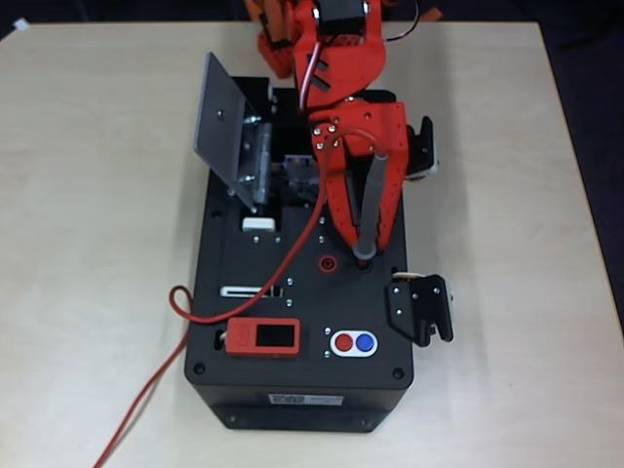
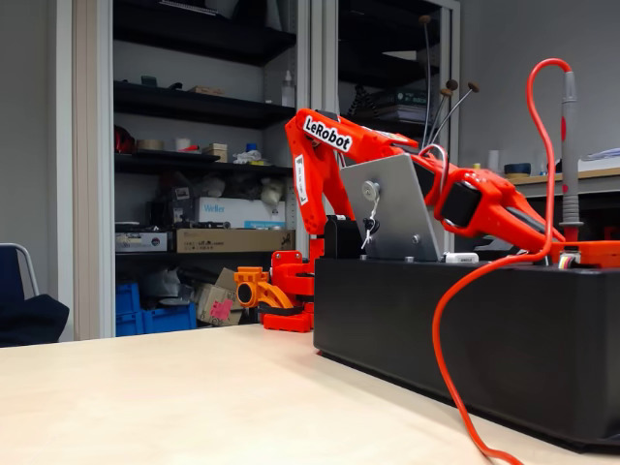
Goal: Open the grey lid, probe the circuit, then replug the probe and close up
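Light-grey and metal, the flat rectangular lid (image 1: 226, 127) stands swung open at the far left of the black box (image 1: 244, 322), and I see the silvery contacts of the circuit (image 1: 283, 175) bared in the recess beside it. My orange gripper (image 1: 363, 244) is closed on the slim grey pen-shaped probe (image 1: 369, 200), held upright with its tip at the box top just right of the round red socket (image 1: 328, 262), its thin red cable (image 1: 292, 255) trailing off the box's left side.

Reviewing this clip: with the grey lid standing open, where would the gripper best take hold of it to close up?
By the small knob on the grey lid, coming from the lid's outer face: the plate is thin and flat, tilted up on its hinge, and the knob is its only protrusion.
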`<control>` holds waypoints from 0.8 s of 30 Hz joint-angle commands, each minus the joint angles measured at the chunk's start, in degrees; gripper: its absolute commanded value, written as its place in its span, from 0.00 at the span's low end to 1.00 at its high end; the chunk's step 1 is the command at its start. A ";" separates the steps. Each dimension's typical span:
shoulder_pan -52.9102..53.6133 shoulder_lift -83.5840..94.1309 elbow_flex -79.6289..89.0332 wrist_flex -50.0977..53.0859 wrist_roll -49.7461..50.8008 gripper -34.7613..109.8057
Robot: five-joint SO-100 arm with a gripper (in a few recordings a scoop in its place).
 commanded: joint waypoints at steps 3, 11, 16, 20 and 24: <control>1.41 5.62 -8.00 8.44 -4.48 0.24; 3.87 11.34 -17.40 22.76 -10.63 0.24; 6.42 15.21 -20.39 27.07 -17.40 0.24; 10.46 19.60 -19.95 28.48 -28.30 0.24; 15.29 23.64 -18.98 29.00 -41.04 0.24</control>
